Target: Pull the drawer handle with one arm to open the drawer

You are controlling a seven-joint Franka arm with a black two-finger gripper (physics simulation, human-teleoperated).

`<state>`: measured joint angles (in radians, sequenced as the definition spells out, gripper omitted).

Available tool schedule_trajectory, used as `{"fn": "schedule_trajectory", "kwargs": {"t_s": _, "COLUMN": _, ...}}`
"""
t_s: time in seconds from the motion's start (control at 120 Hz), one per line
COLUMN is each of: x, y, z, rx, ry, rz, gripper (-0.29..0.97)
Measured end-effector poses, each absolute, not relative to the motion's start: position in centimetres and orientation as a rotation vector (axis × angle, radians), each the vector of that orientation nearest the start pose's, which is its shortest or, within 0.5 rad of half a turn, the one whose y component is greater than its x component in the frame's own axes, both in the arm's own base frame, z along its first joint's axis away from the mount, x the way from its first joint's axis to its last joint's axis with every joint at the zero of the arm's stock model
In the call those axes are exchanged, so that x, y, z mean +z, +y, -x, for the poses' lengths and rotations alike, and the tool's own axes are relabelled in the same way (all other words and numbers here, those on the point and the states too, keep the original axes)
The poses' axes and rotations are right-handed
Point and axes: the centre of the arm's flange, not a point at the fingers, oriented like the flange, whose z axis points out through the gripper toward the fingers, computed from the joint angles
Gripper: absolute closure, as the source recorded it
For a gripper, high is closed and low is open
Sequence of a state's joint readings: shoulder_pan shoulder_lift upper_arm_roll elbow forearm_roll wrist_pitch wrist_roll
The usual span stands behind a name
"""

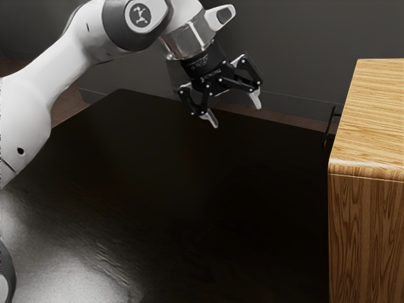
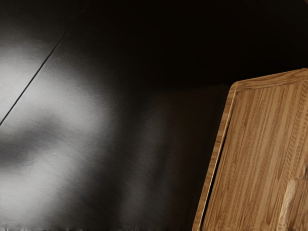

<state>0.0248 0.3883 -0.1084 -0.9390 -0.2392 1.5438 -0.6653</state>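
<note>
Your jaws hang spread wide and empty above the dark tabletop (image 1: 158, 189), well apart from the wooden cabinet (image 1: 369, 139) at the exterior view's right. The drawer handle (image 1: 331, 126) shows there as a thin dark bar at the cabinet's far edge. Come in too high or askew and they could likely strike the cabinet's top edge, or slip past the handle and close on nothing.
</note>
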Motion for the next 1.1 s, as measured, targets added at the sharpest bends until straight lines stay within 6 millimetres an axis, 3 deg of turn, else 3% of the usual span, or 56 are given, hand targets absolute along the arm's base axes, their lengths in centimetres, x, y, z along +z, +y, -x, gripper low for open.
{"fn": "schedule_trajectory", "kwargs": {"t_s": 0.45, "x": 68.5, "y": -9.6, "z": -66.6, "rx": -0.239, "ry": -0.939, "rz": 3.427, "gripper": 0.00}}
{"fn": "schedule_trajectory", "kwargs": {"t_s": 0.658, "x": 67.7, "y": -12.4, "z": -67.3, "rx": -0.250, "ry": -0.892, "rz": 3.450, "gripper": 0.00}}
{"fn": "schedule_trajectory", "kwargs": {"t_s": 1.1, "x": 66.5, "y": -14.5, "z": -68.6, "rx": -0.326, "ry": -0.893, "rz": 3.471, "gripper": 0.00}}
